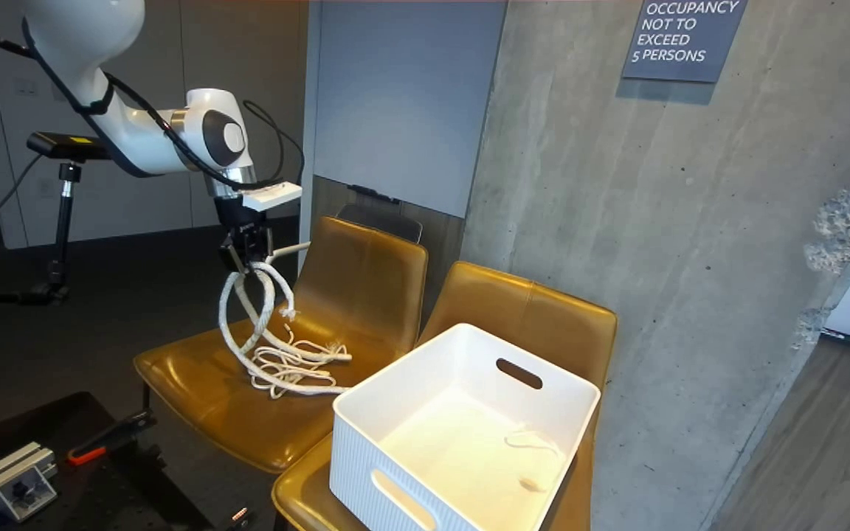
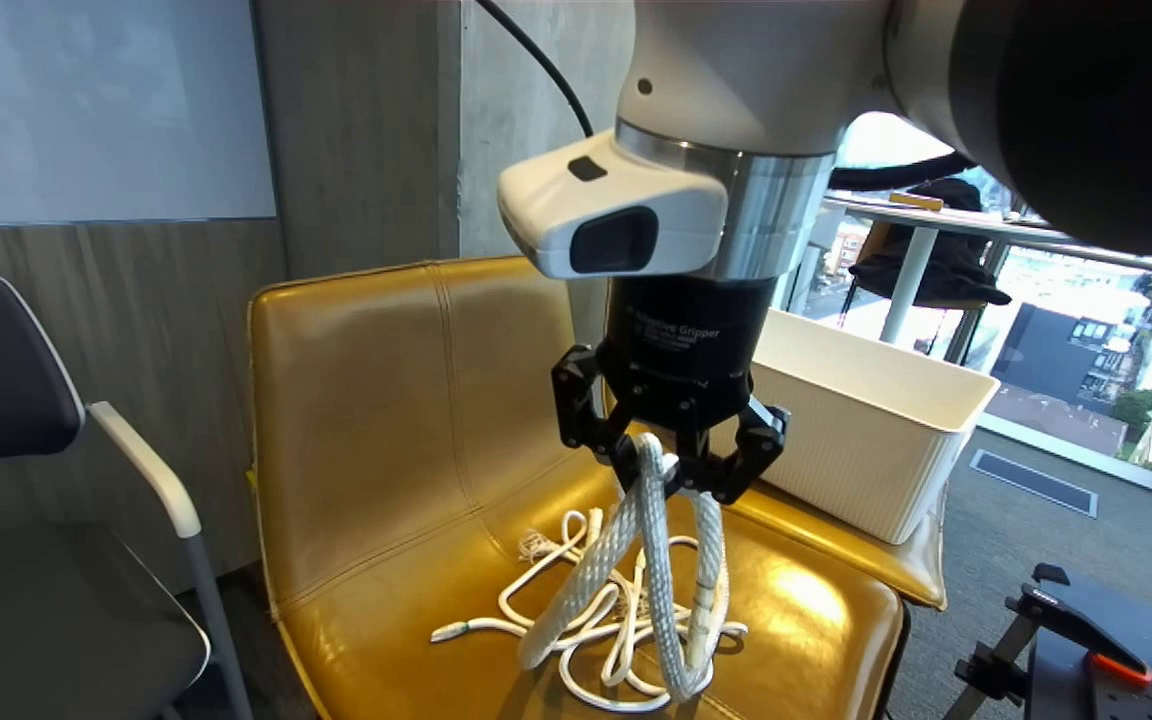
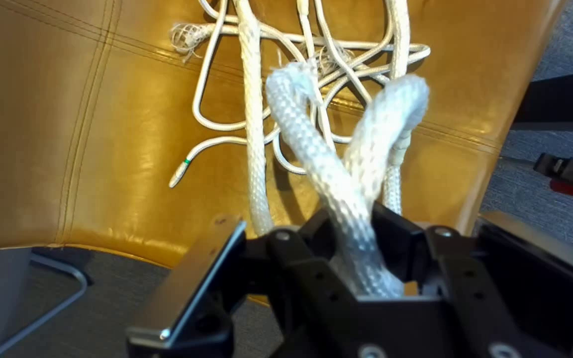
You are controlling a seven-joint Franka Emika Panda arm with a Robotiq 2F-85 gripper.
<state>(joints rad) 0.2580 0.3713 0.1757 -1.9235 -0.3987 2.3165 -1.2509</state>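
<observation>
- The thick white braided rope (image 2: 658, 570) hangs in loose loops from the gripper (image 2: 664, 478), above the seat of a tan leather-look chair (image 2: 366, 420); whether its lowest bends touch anything there, I cannot tell for certain.
- The jaws are clamped on the rope, with the braid pinched between them in the wrist view. A firm, steady squeeze should suit it, since braid this soft probably gives and could creep under its own weight.
- The frayed end (image 3: 294, 77) pokes out free of the grip; it deserves watching, as loose fibres may catch.
- Under and around the hanging loops, a tangle of thin white cord (image 1: 296, 363) lies on the seat. Slow, straight movement looks best here, with a pause if any cord comes along with the rope.
- The chair's backrest rises beside the arm's end; loops this wide would want room to swing past it.
- On the neighbouring tan chair (image 1: 536, 313) sits a white ribbed plastic bin (image 1: 366, 457), open at the top. Its rim is another edge where trailing rope might hook, so extra height seems prudent near it.
</observation>
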